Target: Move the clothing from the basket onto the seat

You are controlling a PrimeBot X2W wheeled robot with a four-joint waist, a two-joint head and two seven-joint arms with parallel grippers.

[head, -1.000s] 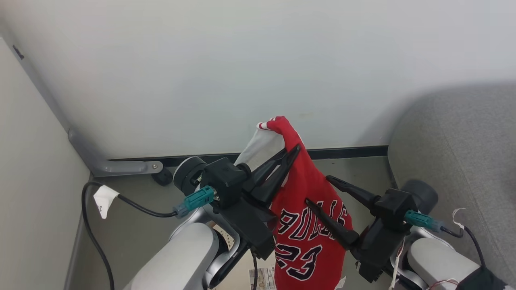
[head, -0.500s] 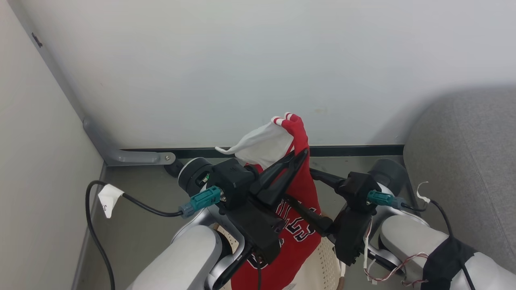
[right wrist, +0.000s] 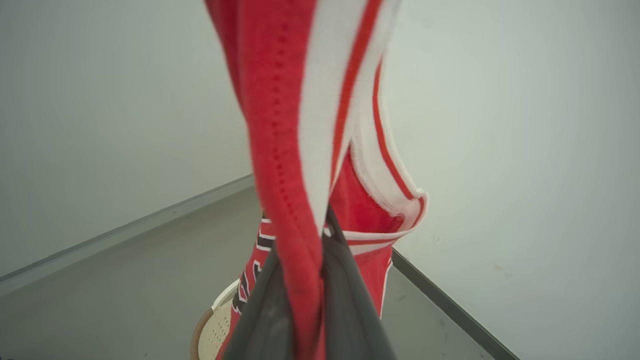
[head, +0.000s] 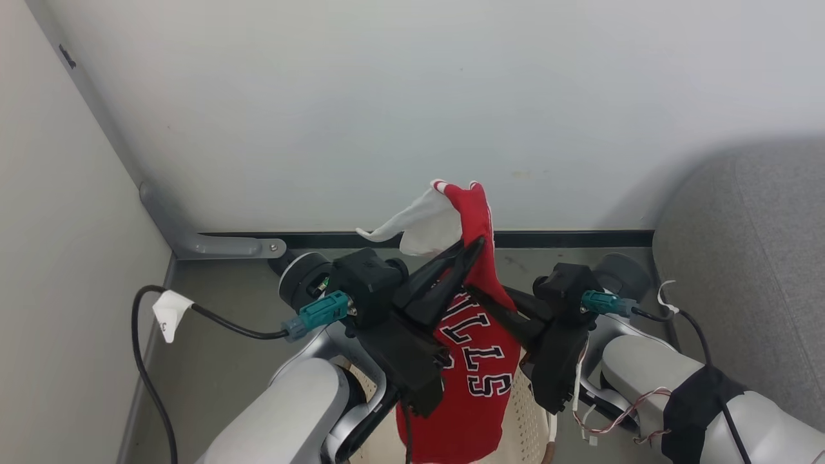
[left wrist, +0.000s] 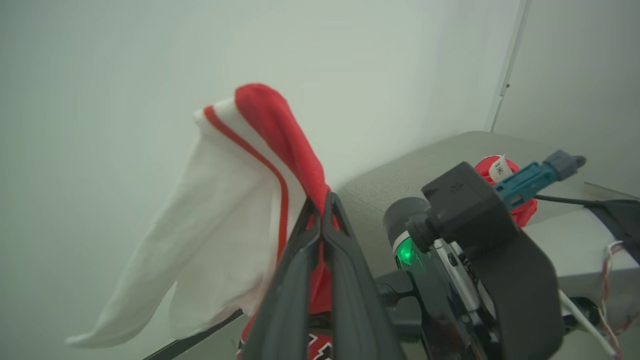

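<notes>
Against pale wall (head: 387, 96), left hand (left wrist: 323, 205) and right hand (right wrist: 323, 235) clamp the jersey (head: 480, 361), half-hiding the basket (head: 525, 419).

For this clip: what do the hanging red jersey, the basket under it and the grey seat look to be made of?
The jersey: soft matte knit, probably synthetic mesh; it drapes limply and shows rows of tiny holes, with white trim. The basket: rigid cream plastic, judging by its smooth, evenly perforated wall. The seat: grey woven upholstery fabric, matte with a fine texture.
</notes>
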